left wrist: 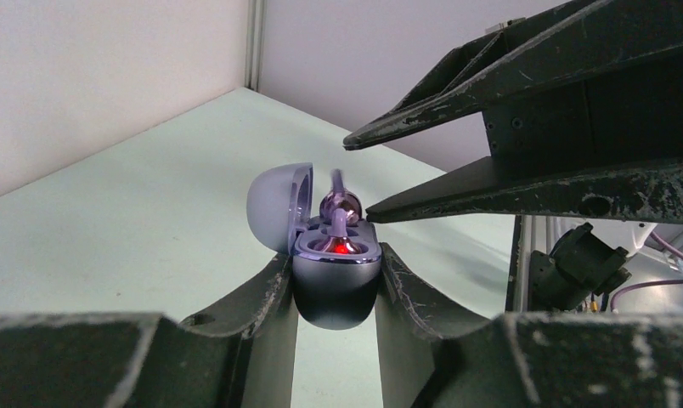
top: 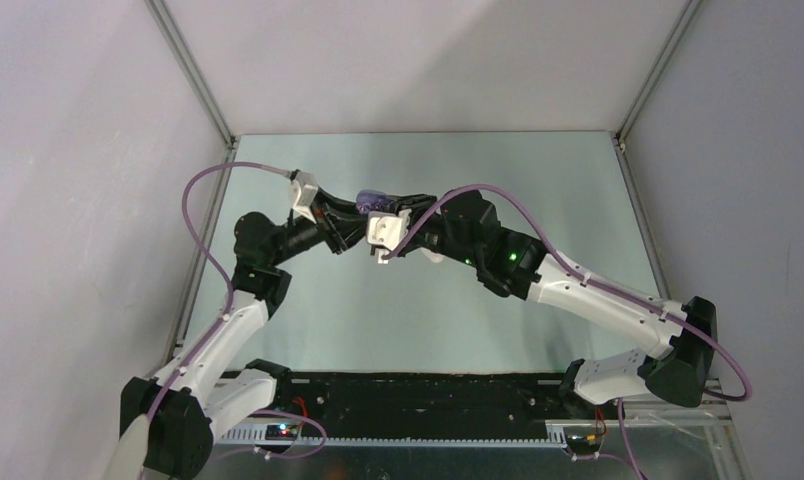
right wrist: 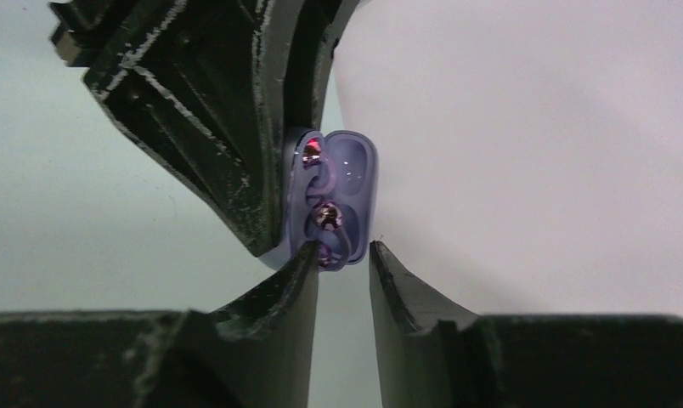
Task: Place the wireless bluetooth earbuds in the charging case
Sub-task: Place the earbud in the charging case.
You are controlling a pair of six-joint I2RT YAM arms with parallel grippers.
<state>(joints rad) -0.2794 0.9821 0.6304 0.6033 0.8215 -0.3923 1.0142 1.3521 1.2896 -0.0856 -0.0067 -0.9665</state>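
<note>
- Lilac-tinted plastic: the charging case [left wrist: 336,293] sits clamped between the fingers of the left gripper [left wrist: 336,257], above the pale green table [left wrist: 151,229] (lid [left wrist: 274,204] swung open, red light [left wrist: 341,248] glowing inside).
- The earbuds [right wrist: 327,217] show in the open case.
- The right gripper [right wrist: 344,255] hovers at the case's open face, fingers apart, gripping nothing.

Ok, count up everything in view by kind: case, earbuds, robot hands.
Case: 1
Earbuds: 2
Hands: 2 (left hand, right hand)
Total: 5
</note>
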